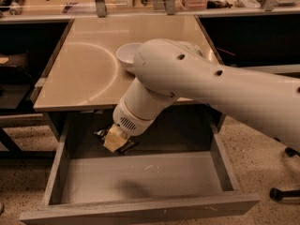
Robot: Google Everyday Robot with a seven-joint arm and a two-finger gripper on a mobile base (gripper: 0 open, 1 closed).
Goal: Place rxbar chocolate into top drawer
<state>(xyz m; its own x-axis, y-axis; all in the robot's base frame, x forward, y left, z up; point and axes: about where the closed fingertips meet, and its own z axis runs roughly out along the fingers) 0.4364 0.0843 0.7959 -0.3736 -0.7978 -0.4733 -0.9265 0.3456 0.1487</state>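
My gripper hangs on the end of the big white arm, inside the back left part of the open top drawer, just under the table's front edge. It is shut on the rxbar chocolate, whose black wrapper sticks out on both sides of the tan fingers. The bar is held well above the drawer's plain grey bottom. The drawer is pulled far out and holds nothing else that I can see.
A white bowl sits on the tan tabletop, partly behind my arm. The arm covers the table's right half. Dark shelving stands left and right. A chair base is on the floor at right.
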